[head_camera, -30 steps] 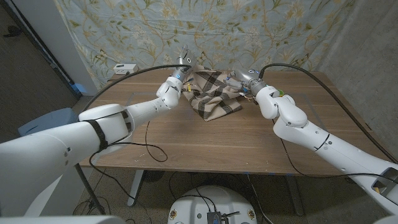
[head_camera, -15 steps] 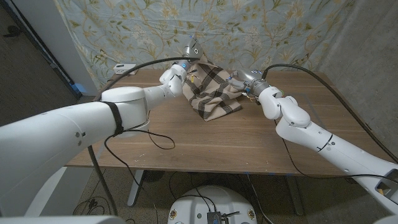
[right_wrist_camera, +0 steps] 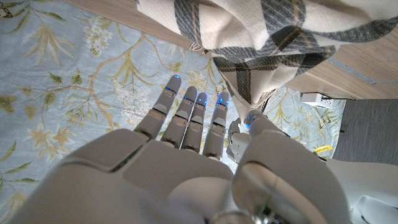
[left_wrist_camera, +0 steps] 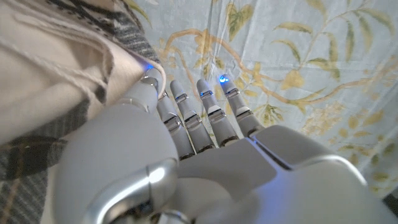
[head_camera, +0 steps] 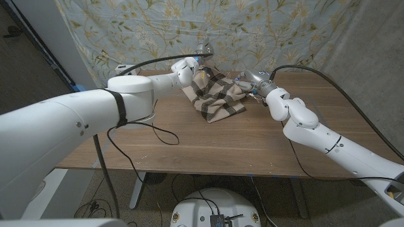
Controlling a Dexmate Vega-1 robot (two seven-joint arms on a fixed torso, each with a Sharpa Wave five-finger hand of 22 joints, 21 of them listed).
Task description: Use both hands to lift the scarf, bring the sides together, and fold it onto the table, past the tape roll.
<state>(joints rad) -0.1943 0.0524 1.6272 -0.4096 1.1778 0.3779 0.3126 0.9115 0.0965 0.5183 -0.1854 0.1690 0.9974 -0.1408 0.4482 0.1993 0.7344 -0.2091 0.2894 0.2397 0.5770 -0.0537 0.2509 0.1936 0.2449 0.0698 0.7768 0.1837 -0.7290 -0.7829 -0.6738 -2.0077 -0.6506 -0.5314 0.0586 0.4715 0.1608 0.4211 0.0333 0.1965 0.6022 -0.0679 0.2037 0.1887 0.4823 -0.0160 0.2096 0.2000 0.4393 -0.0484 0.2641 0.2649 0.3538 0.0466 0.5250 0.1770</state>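
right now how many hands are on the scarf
2: the left hand grips the scarf's lifted far left corner; the right hand grips its right edge.

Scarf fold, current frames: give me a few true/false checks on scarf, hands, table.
1. The plaid scarf is partly lifted at its left side while the rest lies on the wooden table. True.
2. The left hand rests on the table away from the scarf. False: it is raised at the scarf's left edge, pinching the cloth.
3. The right hand is at the scarf's right edge, cloth between thumb and fingers. True.
4. The scarf is plain red. False: it is beige with dark plaid stripes.
5. A floral curtain hangs behind the table. True.
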